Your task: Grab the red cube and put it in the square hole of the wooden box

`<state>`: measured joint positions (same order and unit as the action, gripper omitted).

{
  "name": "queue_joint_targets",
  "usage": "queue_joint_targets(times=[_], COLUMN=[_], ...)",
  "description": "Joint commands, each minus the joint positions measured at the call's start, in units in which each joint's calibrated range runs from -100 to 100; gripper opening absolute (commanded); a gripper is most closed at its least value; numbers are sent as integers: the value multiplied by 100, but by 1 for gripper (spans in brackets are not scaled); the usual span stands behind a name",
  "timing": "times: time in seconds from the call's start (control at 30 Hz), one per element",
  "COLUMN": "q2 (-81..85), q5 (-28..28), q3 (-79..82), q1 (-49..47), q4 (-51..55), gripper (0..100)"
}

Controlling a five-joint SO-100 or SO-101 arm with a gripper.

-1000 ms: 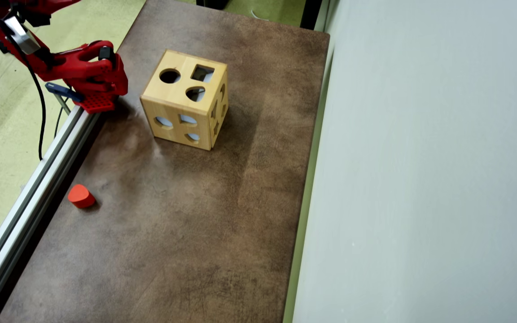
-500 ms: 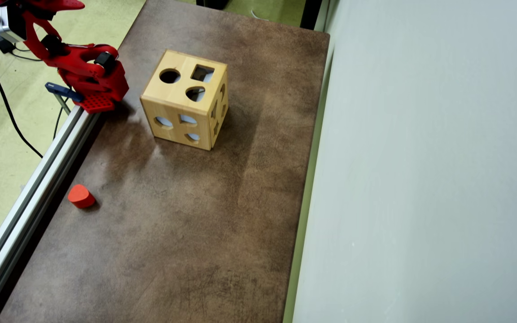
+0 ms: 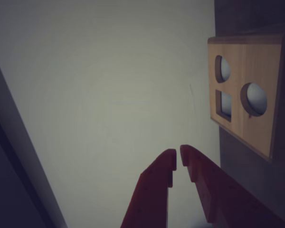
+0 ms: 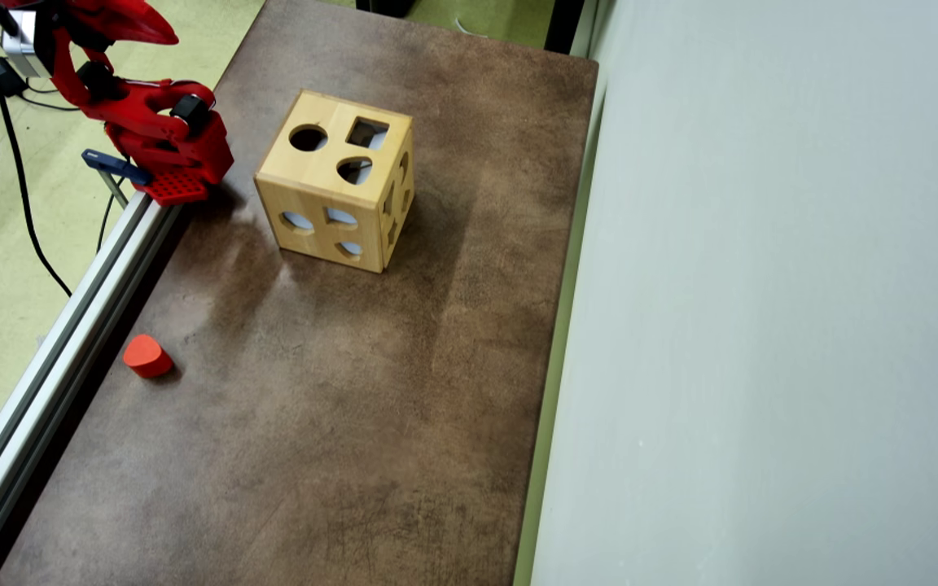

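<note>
One brown tabletop [image 4: 339, 423] fills the middle of the overhead view, bounded at left by a metal rail [image 4: 54, 366] and at right by a pale grey wall [image 4: 762, 325]. The wooden box [image 4: 337, 179] stands upright in the upper centre with its three-cutout face turned up, so the square hole [image 4: 367, 133] at the upper right of that face can be reached from above; a round hole [image 4: 308, 137] lies to its left. The arm base [image 4: 180, 155] sits at the tabletop's upper-left edge, just beside the box, and the arm is folded back and raised toward the upper-left corner, clear of the work area. In the wrist view the pincer [image 3: 177, 160] enters from the bottom edge, its tips nearly together with nothing between them, pointing at the wall with the box at upper right. No red cube is visible in either view; only an orange-red block [image 4: 146, 356] with a rounded side lies near the rail at lower left.
</note>
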<state>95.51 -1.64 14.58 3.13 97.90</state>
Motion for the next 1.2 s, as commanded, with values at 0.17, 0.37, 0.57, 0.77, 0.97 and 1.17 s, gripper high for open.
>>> queue_joint_targets(times=[0.17, 0.37, 0.57, 0.77, 0.97, 1.17], q2=[-35, -35, -26, -26, -26, -26], q5=[366, 366, 386, 386, 386, 386], q3=[510, 510, 563, 572, 572, 572], q1=[22, 22, 14, 14, 14, 14], q4=[49, 57, 1, 1, 1, 1], gripper=[3, 3, 3, 3, 3, 3])
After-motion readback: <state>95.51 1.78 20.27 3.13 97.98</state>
